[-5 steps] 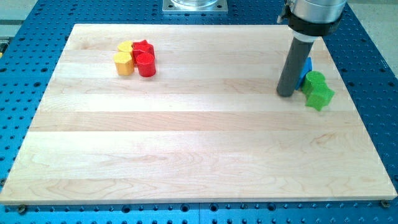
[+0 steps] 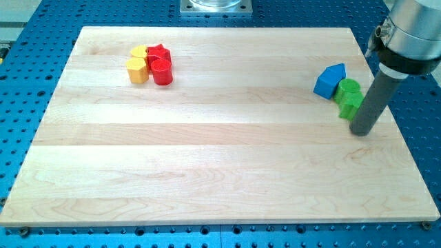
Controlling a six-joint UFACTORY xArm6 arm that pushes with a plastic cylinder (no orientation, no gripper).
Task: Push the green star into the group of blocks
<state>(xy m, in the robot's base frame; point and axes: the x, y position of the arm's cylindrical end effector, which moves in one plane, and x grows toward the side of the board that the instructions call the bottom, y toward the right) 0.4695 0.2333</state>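
The green star [image 2: 348, 107] lies near the view's right edge of the wooden board [image 2: 220, 172]. Its right side is hidden behind my rod. A green cylinder [image 2: 349, 87] touches it just above, and a blue block [image 2: 329, 80] with a peaked top sits to the upper left of both. My tip [image 2: 363, 131] rests on the board just below and to the right of the green star, close to it; contact cannot be told. The group of blocks is at the view's upper left: two red blocks [image 2: 161, 63] and two yellow blocks [image 2: 138, 65], packed together.
The board's right edge [image 2: 396, 124] runs close to my tip. Blue perforated table [image 2: 420, 89] surrounds the board. A metal mount [image 2: 216, 6] shows at the view's top centre.
My rod has moved from the left side of the green blocks to their lower right, uncovering the blue block. The blocks have barely shifted.
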